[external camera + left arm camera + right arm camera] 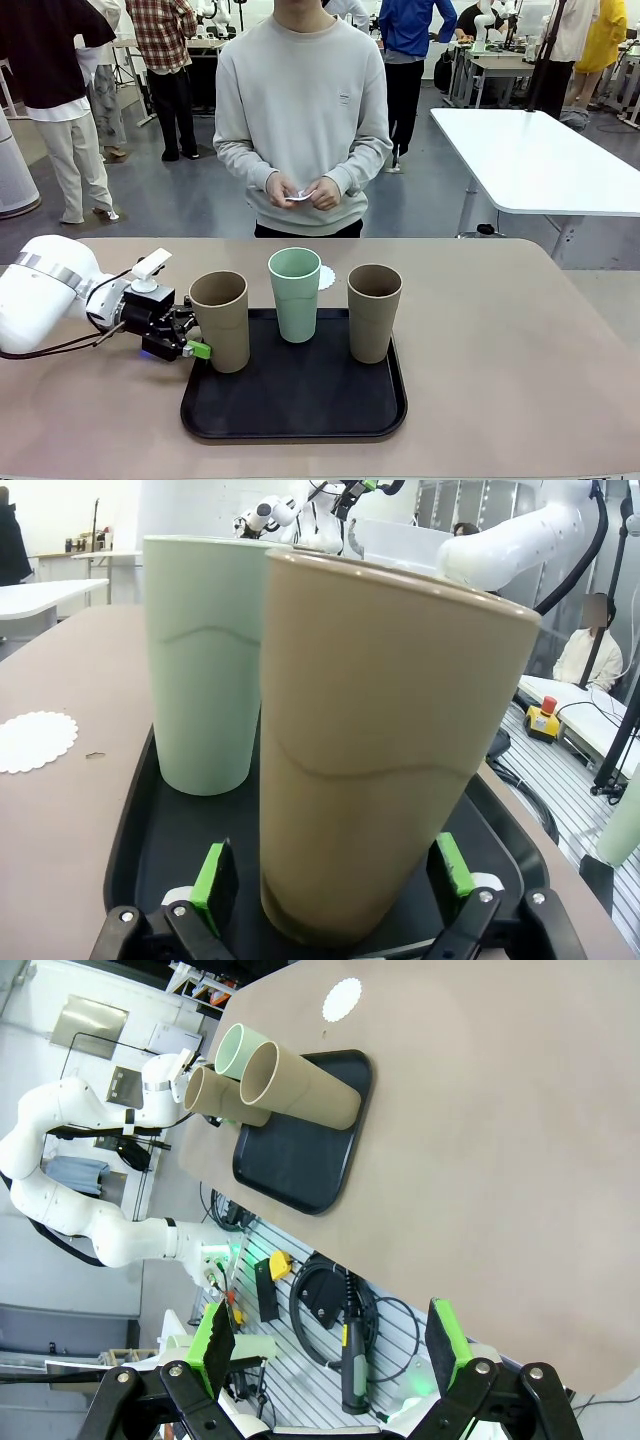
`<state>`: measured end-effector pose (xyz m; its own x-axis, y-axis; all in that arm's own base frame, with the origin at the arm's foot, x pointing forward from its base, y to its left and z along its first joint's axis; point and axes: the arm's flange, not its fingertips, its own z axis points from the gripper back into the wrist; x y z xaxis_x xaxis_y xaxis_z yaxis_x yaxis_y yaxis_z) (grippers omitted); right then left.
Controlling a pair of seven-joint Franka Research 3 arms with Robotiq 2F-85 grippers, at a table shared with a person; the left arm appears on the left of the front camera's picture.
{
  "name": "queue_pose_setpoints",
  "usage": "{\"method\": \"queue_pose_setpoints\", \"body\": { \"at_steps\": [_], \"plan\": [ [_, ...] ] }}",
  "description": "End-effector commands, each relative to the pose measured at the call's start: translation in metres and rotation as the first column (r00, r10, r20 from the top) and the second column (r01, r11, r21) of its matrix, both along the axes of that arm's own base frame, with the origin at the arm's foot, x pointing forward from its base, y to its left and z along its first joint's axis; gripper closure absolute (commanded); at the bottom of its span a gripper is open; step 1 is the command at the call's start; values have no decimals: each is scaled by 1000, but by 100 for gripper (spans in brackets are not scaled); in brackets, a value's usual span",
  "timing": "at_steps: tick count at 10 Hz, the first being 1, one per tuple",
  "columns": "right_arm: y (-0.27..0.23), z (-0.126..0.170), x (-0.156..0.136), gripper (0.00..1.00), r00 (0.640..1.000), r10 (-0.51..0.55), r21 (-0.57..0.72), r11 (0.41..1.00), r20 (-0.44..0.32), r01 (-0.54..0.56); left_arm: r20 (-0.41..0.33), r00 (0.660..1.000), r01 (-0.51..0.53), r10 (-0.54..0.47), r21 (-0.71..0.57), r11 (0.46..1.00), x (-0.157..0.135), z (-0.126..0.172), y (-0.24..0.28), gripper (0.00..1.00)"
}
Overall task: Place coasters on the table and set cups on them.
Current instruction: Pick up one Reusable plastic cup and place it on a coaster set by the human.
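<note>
Three cups stand on a black tray (300,412): a brown one at the left (222,320), a mint green one (295,293) at the back, and a brown one at the right (373,312). My left gripper (192,333) is open, with its fingers on either side of the left brown cup (385,740) near its base, not closed on it. One white lacy coaster (327,278) lies on the table (500,350) behind the mint cup (200,660). The person's hands (300,192) hold something thin and white. My right gripper (335,1345) hangs open high above the table, holding nothing.
The person stands at the far edge of the table, in the middle. A white table (540,150) stands at the back right. In the left wrist view the coaster (35,740) lies left of the tray (150,820). Bare tabletop lies right of the tray.
</note>
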<state>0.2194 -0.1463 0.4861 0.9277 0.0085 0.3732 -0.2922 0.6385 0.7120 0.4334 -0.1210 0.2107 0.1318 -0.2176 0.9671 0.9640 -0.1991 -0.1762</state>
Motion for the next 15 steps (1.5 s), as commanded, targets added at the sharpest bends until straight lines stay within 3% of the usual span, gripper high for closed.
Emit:
{"method": "queue_pose_setpoints", "body": {
  "at_steps": [1, 15],
  "plan": [
    [0, 0, 1, 0, 1000, 3, 13, 1000, 2, -3, 11, 1000, 25, -25, 27, 999, 0, -3, -7, 0],
    [0, 0, 1, 0, 1000, 3, 13, 1000, 2, -3, 111, 989, 107, -101, -46, 993, -7, -9, -29, 0]
  ]
}}
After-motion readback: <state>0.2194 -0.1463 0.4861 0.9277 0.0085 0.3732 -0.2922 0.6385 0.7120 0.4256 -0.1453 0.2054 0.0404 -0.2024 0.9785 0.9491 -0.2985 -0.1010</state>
